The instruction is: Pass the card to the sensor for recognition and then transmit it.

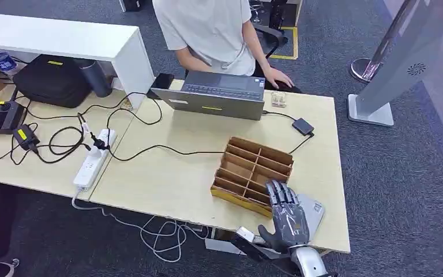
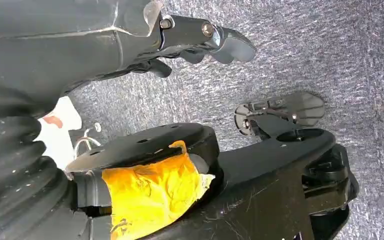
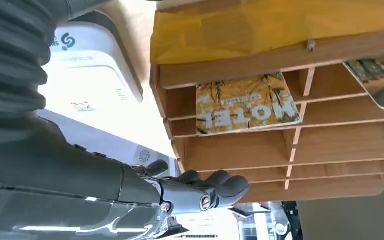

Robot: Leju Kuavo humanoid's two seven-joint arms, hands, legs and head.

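A yellow card printed "MOTEL" [image 3: 245, 102] lies in a slot of the wooden divider rack [image 3: 330, 145]; a second card [image 3: 380, 80] shows at the edge of another slot. In the head view the rack [image 1: 235, 193] stands on the near right of the table. My right hand [image 1: 286, 213] hovers just in front of the rack with its fingers [image 3: 215, 186] stretched toward it, holding nothing. Beneath the hand lies the grey-white sensor [image 1: 317, 210], also seen close up [image 3: 95, 75]. My left hand [image 2: 200, 37] hangs over the carpet with nothing in it.
A person sits across the table at a grey laptop [image 1: 219, 95]. A black adapter [image 1: 303, 126] with its cable lies behind the rack. A power strip [image 1: 95, 158], tangled cables and a black bag [image 1: 52, 78] are on the left. A grey stand [image 1: 392, 69] is at the right.
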